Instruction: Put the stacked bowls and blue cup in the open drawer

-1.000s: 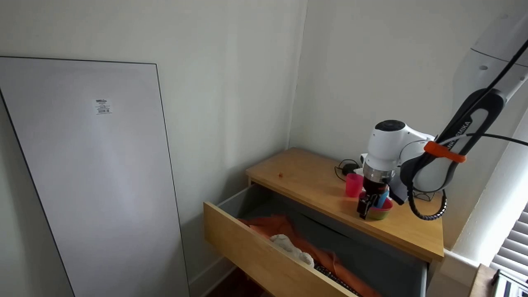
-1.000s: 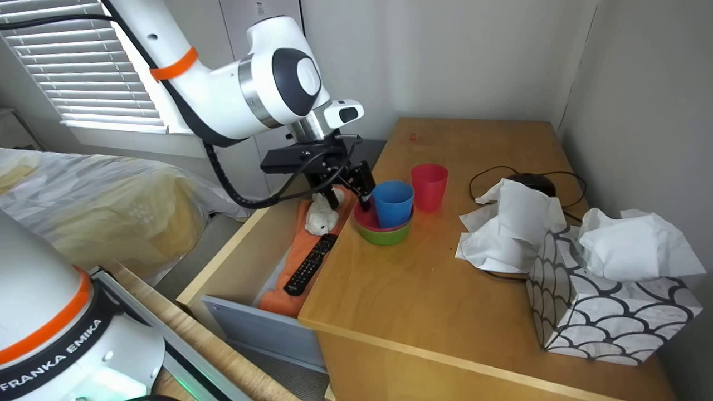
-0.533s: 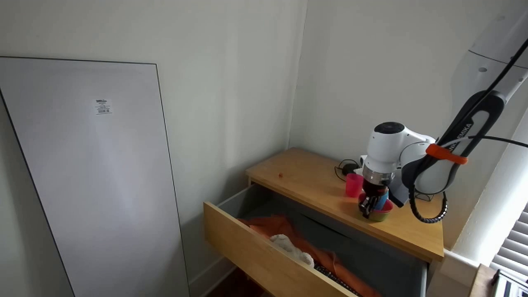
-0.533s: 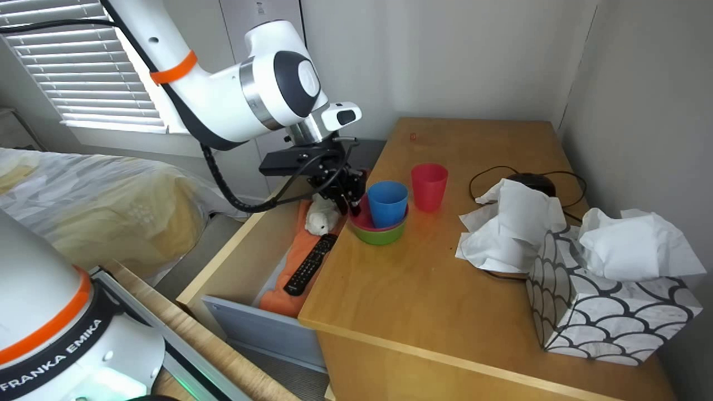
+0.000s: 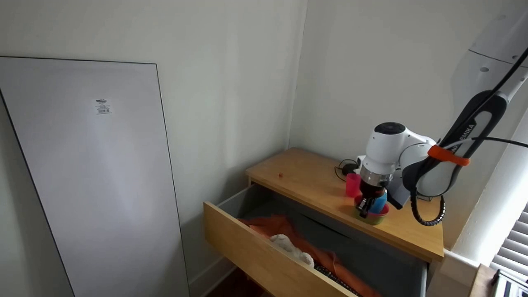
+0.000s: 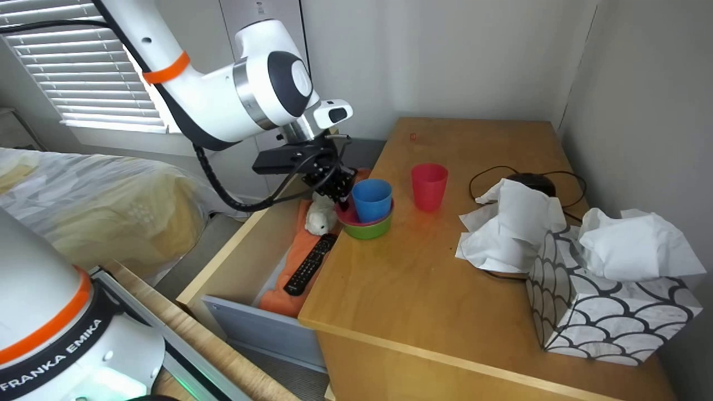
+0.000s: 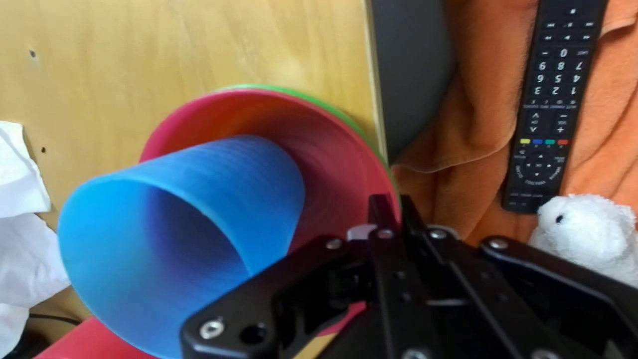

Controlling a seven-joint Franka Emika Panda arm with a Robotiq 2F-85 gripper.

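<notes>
A pink bowl (image 7: 339, 164) is nested in a green bowl (image 6: 363, 230), and this stack stands at the edge of the dresser top beside the drawer. Inside the pink bowl the blue cup (image 7: 259, 174) leans to one side in the wrist view; it also shows in both exterior views (image 6: 372, 200) (image 5: 380, 203). My gripper (image 7: 395, 202) is shut on the stack's rim on the drawer side, one finger inside the bowl and one outside. The open drawer (image 5: 264, 251) lies below and in front of the dresser top.
In the drawer are an orange cloth (image 6: 281, 295), a remote (image 6: 311, 264) and a white plush toy (image 6: 320, 216). On the dresser top stand a pink cup (image 6: 429, 186), crumpled tissues (image 6: 509, 228), a tissue box (image 6: 618, 317), a black cabled device (image 6: 533, 182) and a small red item (image 6: 413, 136).
My gripper has gone from open to shut on the bowls' rim. The stacked bowls and blue cup have slid toward the drawer edge, while the pink cup stayed put.
</notes>
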